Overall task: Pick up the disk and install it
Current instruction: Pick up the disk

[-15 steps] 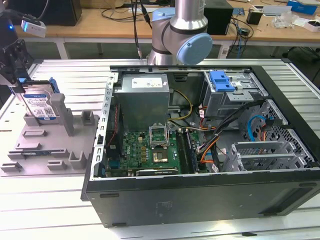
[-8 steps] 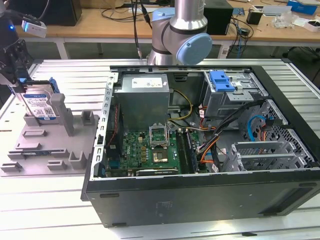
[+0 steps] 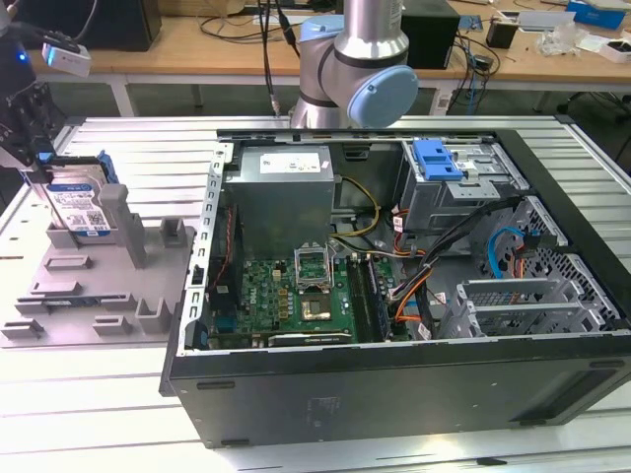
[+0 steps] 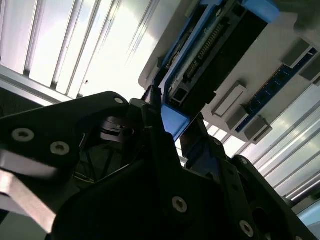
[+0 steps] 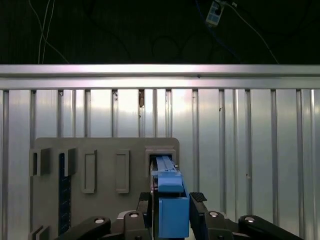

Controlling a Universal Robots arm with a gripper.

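Note:
The disk [image 3: 81, 205], a silver drive with a white-and-blue label and blue side rails, stands on edge in a slot of the grey fixture tray [image 3: 89, 301] at the exterior view's left. My gripper [image 3: 41, 169] hangs right over its upper edge. In the first wrist view the blue rail of the disk [image 5: 170, 212] sits between my gripper's [image 5: 170, 202] black fingers [image 5: 198, 201], which have not yet closed on it. The second wrist view shows the disk's [image 4: 210, 55] connector side and its blue rail end between my gripper's open fingers.
An open computer case [image 3: 582, 340] lies at the exterior view's right, with a motherboard [image 3: 296, 296], a grey metal box [image 3: 286, 192], cables and a blue latch [image 3: 439, 160] on the drive bay. The arm's base [image 3: 355, 59] stands behind it on the slatted metal table [image 3: 89, 414].

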